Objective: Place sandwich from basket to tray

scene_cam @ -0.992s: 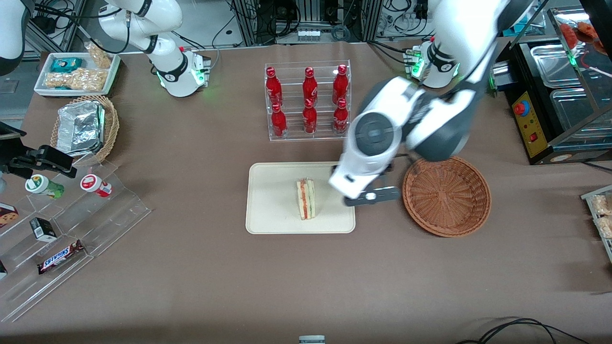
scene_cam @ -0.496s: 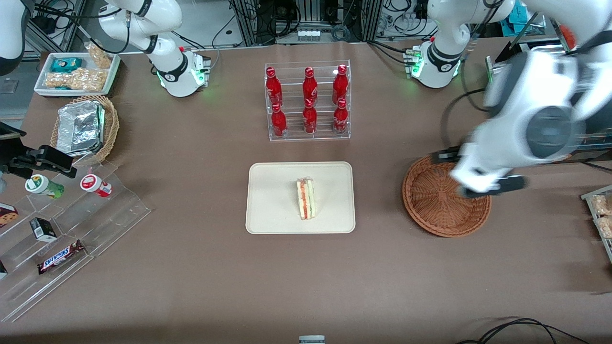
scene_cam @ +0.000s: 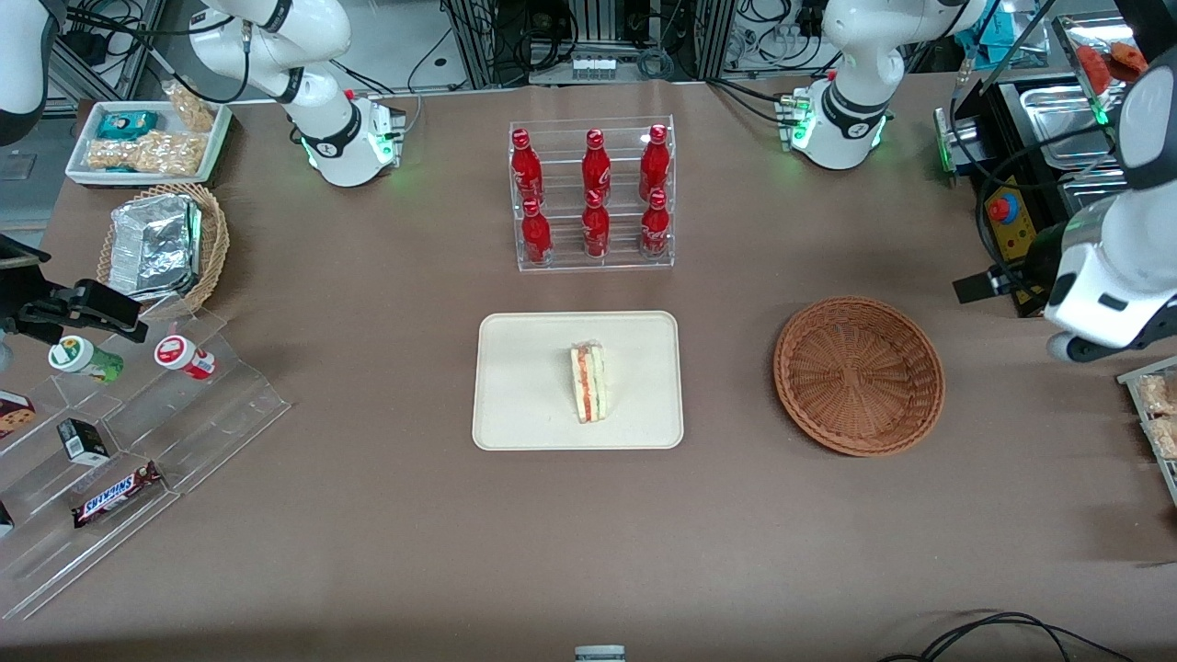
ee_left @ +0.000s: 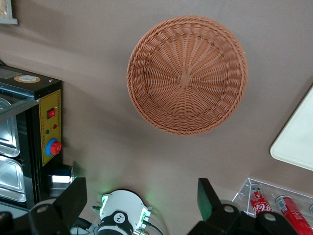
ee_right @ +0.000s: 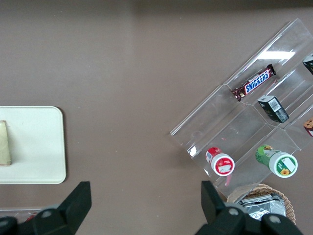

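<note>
Sandwich (scene_cam: 588, 382): a small triangular wedge of white bread with orange-red and green filling layers, lying on the cream rectangular tray (scene_cam: 524, 405) at the middle of the brown table (scene_cam: 386, 515). It sits slightly toward the working arm's side of the tray's centre, clear of the rim. Its long axis runs from the edge of the tray nearest the front camera toward the edge farthest from it, with the layered cut face turned upward. From the parked arm's wrist camera only a pale sliver of the sandwich (ee_right: 4, 143) shows on the tray (ee_right: 36, 147).

Beside the tray, toward the working arm's end of the table, the round reddish-brown wicker basket (scene_cam: 859, 374) holds nothing; the working arm's wrist camera looks straight down into the basket (ee_left: 187, 74) and shows only bare weave. Tray and basket are apart, with bare table between them.

Gripper (ee_left: 142, 203): its two dark fingers (ee_left: 72, 198) stand wide apart with nothing between them. It hangs high above the table near a black control box (ee_left: 46, 132) with a red button, well apart from the basket. Farther from the front camera than the tray, a clear rack of red bottles (scene_cam: 593, 193) stands upright.
</note>
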